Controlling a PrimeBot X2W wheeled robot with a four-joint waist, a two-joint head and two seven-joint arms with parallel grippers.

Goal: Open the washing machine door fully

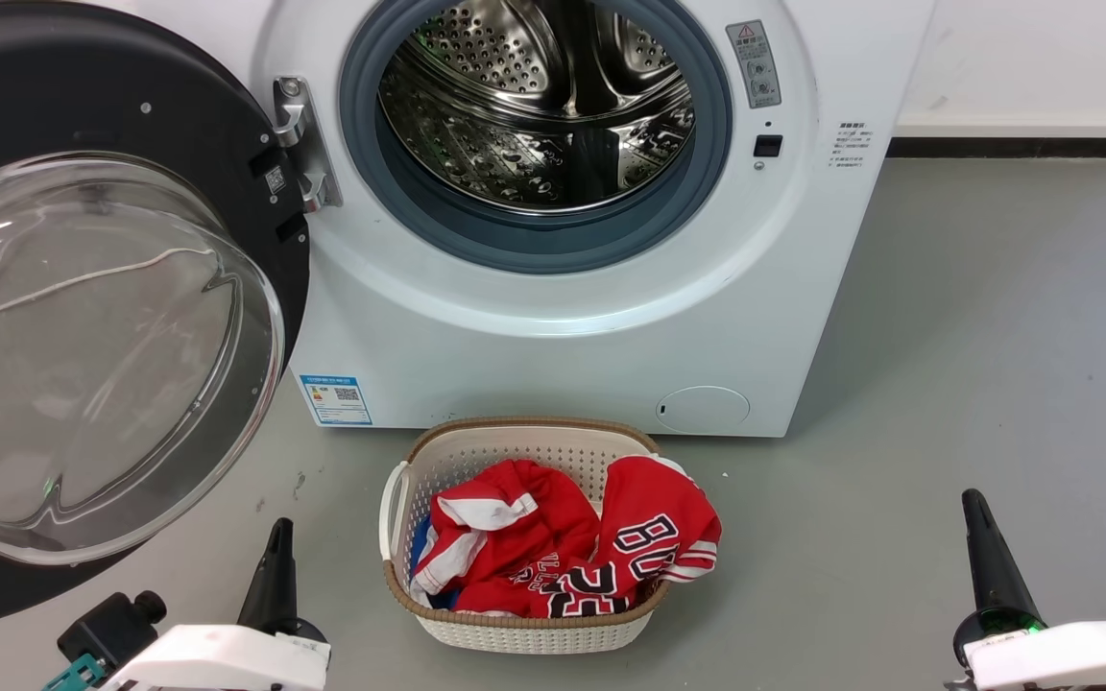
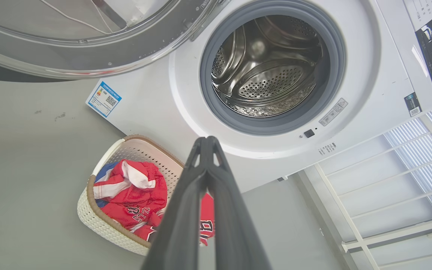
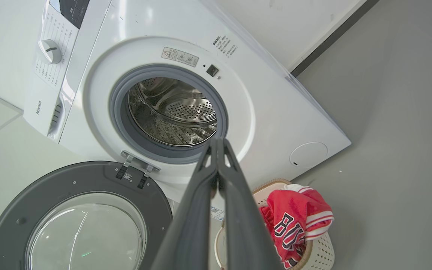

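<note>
Head view has the washing machine door (image 1: 102,355) swung wide on its metal hinge (image 1: 299,144) to the left of the washing machine (image 1: 563,355). Its inner side and bulging glass bowl face outward, so the grey-rimmed steel drum (image 1: 543,106) stands wholly uncovered. By my reading the door is at or near its full swing, and the task looks all but done. A beige laundry basket (image 1: 515,633) of red jerseys (image 1: 563,547) sits on the grey floor (image 1: 995,336) just before the machine, below the opening, likely set there for loading. The left fingers (image 1: 275,576) rise at the lower left, near the door's lower edge but seemingly apart from it. The right fingers (image 1: 990,557) rise at the lower right, well apart from everything. Each wrist view shows its pair pressed together at the tips, holding nothing and touching nothing. Both are probably held low and back to leave the door's path free.
</note>
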